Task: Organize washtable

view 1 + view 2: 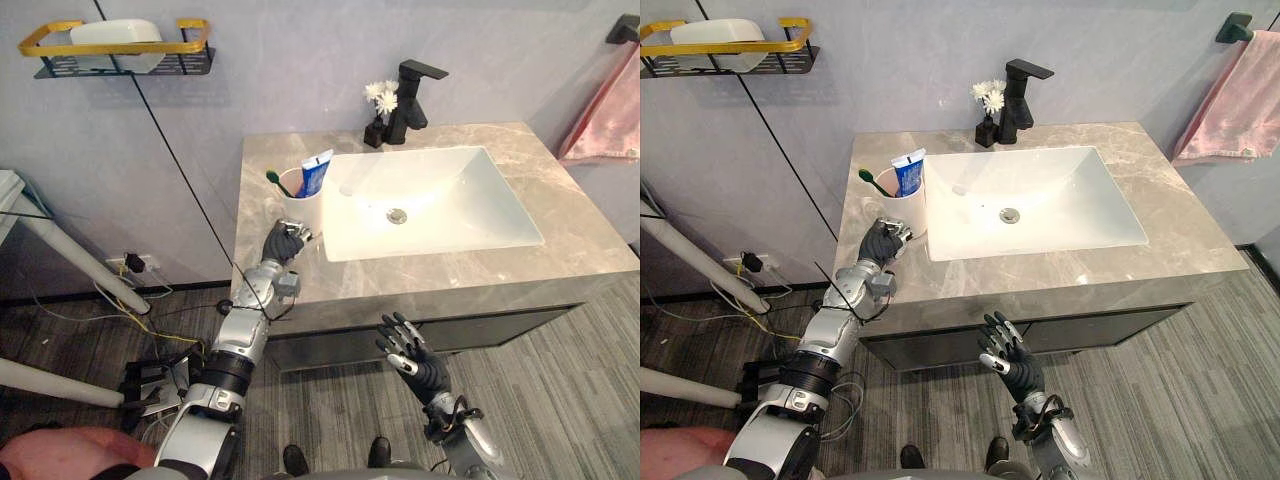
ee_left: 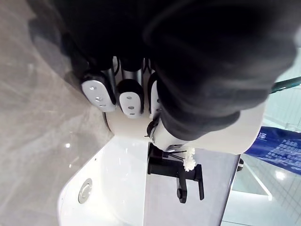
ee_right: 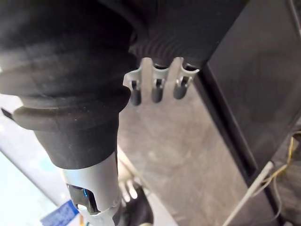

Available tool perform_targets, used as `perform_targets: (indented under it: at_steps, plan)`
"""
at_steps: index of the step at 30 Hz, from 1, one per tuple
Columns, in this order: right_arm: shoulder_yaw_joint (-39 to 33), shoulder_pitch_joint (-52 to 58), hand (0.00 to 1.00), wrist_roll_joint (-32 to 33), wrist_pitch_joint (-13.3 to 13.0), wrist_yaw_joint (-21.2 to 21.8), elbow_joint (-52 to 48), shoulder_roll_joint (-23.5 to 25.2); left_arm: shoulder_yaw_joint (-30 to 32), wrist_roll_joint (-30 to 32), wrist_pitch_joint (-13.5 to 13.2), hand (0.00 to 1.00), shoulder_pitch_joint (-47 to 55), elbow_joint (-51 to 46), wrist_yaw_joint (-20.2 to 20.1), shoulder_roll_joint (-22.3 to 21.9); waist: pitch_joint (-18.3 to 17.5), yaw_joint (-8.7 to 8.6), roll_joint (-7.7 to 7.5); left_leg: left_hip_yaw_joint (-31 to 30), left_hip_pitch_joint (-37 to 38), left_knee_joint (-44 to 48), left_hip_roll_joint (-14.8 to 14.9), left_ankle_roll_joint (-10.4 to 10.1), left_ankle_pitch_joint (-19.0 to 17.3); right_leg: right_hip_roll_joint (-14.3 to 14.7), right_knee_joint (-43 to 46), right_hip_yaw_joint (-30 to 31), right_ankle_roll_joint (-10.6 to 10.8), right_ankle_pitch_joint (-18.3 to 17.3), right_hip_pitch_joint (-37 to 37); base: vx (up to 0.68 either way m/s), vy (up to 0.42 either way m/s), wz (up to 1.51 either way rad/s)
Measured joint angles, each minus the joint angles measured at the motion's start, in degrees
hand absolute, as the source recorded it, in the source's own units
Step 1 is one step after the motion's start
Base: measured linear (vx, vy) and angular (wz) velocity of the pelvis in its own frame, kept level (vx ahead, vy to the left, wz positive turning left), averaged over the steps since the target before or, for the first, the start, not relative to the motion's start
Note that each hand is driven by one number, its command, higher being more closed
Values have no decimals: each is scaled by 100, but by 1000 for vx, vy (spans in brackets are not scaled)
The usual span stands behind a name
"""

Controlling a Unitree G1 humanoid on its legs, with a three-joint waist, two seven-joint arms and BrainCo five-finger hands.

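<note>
Against the white cup (image 1: 300, 206) beside the sink (image 1: 455, 205), the left hand (image 1: 283, 243) curls its fingers into a fist; the right hand (image 1: 412, 356) hovers below the countertop (image 1: 565, 205), fingers spread.

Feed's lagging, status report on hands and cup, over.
Left hand closed against cup beside sink. Right hand open, below counter. Nothing blocking.
</note>
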Motion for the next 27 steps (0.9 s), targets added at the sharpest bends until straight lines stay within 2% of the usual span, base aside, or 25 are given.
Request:
perform_targets:
  at_steps: [8, 13, 27]
  plan:
    - [35, 35, 0, 0, 0, -1, 0, -18, 220, -1, -39, 100, -421, 500, 156, 5, 9, 3, -35, 84, -29, -1, 7, 0, 0, 7, 2, 90, -8, 36, -76, -2, 1, -5]
    - [182, 89, 0, 0, -3, -5, -23, -70, 393, 1, -47, 100, -774, 873, 363, 156, 36, -32, -83, 154, -39, 0, 9, 1, 1, 8, 11, 159, -12, 62, -94, 2, 3, -8]
    - [177, 73, 0, 48, -3, -6, -23, -60, 427, 3, -66, 100, -770, 870, 342, 134, 49, -22, -110, 72, -39, 1, -6, 7, 8, -4, 16, 85, -12, 61, -43, 1, 0, 2]
